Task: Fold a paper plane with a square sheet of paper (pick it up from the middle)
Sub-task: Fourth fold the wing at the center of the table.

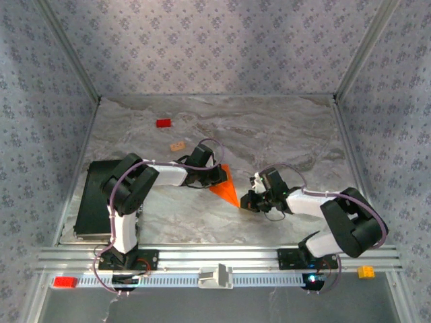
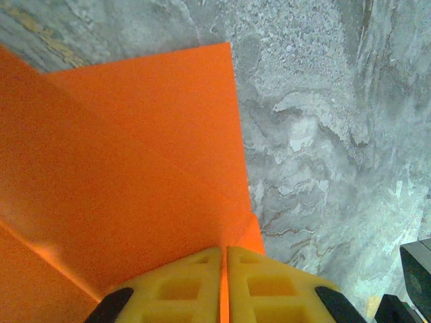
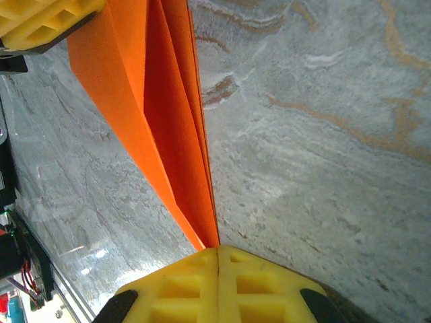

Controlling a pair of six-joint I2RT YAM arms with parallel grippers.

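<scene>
The square sheet of paper (image 1: 226, 186) is bright orange and folded into a narrow, pointed, layered wedge, like a paper plane, lying low over the marble table. My left gripper (image 1: 217, 177) holds its wide end. In the left wrist view the yellow pads (image 2: 182, 286) are shut with a sliver of orange paper (image 2: 135, 168) between them. My right gripper (image 1: 244, 202) is at the pointed end. In the right wrist view its jaws (image 3: 217, 254) are shut where the tip of the paper (image 3: 168, 128) runs into them. The left gripper's yellow finger (image 3: 40, 20) shows at that view's top left.
A small red block (image 1: 163, 123) and a tan block (image 1: 178, 146) lie at the back left. A black box (image 1: 91, 202) sits by the left arm's base. On the front rail are a red block (image 1: 64, 282), a white clip (image 1: 215, 276) and an orange block (image 1: 366, 272). Patterned walls enclose the table.
</scene>
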